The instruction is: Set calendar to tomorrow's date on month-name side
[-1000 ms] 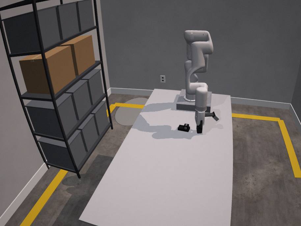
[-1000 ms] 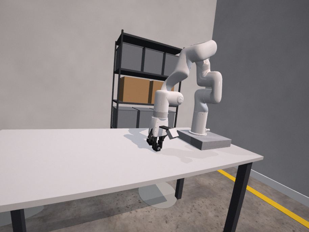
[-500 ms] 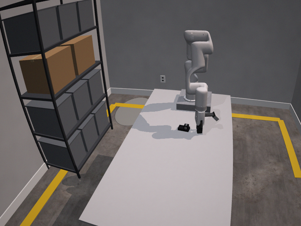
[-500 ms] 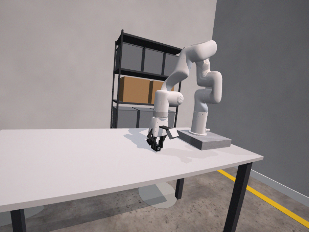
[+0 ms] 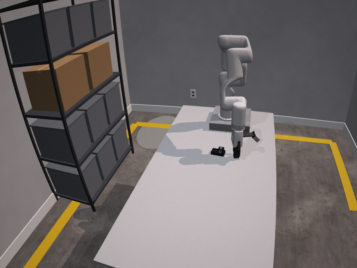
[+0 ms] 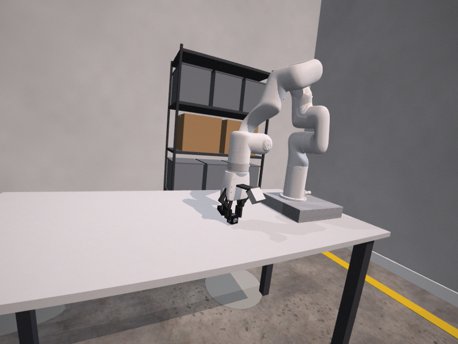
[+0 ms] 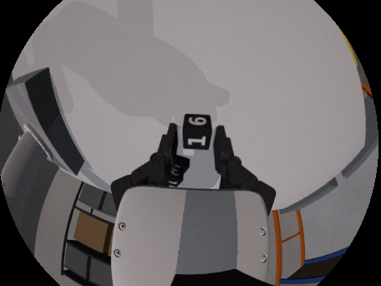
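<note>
Near the middle of the frame, a black cube [image 7: 197,131] shows a white 6 on its upper face and a white 1 on its lower one, both turned sideways. The jaws stand apart, one at its left and one at its right, with gaps between. Lower left of it, another black piece [image 7: 180,169] with a white 3 is partly hidden. The pale desk [image 7: 271,75] fills the upper frame, a broad shadow at upper left.

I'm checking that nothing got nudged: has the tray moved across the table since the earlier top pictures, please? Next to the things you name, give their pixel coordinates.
No, the tray [image 5: 214,152] shows no visible shift against the robot's base block [image 5: 219,126].
</note>
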Tool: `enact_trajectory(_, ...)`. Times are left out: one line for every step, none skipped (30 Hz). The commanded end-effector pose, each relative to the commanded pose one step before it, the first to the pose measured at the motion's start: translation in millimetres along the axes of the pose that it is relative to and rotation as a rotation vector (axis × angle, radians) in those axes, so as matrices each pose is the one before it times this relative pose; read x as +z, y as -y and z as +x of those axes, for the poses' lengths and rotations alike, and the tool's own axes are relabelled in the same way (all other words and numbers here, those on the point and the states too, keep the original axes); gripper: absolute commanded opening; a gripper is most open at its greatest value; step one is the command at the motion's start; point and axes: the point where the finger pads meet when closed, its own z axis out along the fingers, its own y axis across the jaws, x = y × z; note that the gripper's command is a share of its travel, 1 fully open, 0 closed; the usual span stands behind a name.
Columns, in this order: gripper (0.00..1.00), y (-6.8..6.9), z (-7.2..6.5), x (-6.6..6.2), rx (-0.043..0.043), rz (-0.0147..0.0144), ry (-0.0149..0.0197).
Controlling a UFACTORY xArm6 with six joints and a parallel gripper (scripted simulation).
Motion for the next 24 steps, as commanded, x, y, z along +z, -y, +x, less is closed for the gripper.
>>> enact_trajectory(0.47,-1.85,0.01,-15.8,-0.00002,-0.00498,-0.00002)
enact_trajectory(0.47,0.0,0.0,-5.03,0.0,0.0,0.0)
enact_trajectory(0.47,0.0,0.0,-5.38,0.0,0.0,0.0)
enact_trajectory(0.47,0.0,0.0,-5.64,0.0,0.0,0.0)
enact_trajectory(0.47,0.0,0.0,-5.73,0.0,0.0,0.0)
enact_trajectory(0.47,0.0,0.0,-5.7,0.0,0.0,0.0)
enact_trajectory(0.47,0.0,0.0,-5.58,0.0,0.0,0.0)
enact_trajectory(0.47,0.0,0.0,-5.36,0.0,0.0,0.0)
enact_trajectory(0.47,0.0,0.0,-5.06,0.0,0.0,0.0)
enact_trajectory(0.47,0.0,0.0,-4.68,0.0,0.0,0.0)
enact_trajectory(0.47,0.0,0.0,-4.23,0.0,0.0,0.0)
enact_trajectory(0.47,0.0,0.0,0.0,0.0,0.0,0.0)
enact_trajectory(0.47,0.0,0.0,0.0,0.0,0.0,0.0)
enact_trajectory(0.47,0.0,0.0,-3.72,0.0,0.0,0.0)
enact_trajectory(0.47,0.0,0.0,-3.17,0.0,0.0,0.0)
enact_trajectory(0.47,0.01,0.0,-2.6,0.0,0.0,0.0)
enact_trajectory(0.47,-0.01,0.0,-2.02,0.0,0.0,0.0)
enact_trajectory(0.47,0.0,0.0,-1.47,0.0,0.0,0.0)
enact_trajectory(0.47,0.0,0.0,-0.96,0.0,0.0,0.0)
enact_trajectory(0.47,0.0,0.0,-0.53,0.0,0.0,0.0)
enact_trajectory(0.47,0.0,0.0,-0.21,0.0,0.0,0.0)
enact_trajectory(0.47,0.0,0.0,-0.03,0.0,0.0,0.0)
enact_trajectory(1.0,0.0,0.0,0.0,0.0,0.0,0.0)
enact_trajectory(1.0,0.0,0.0,0.0,0.0,0.0,0.0)
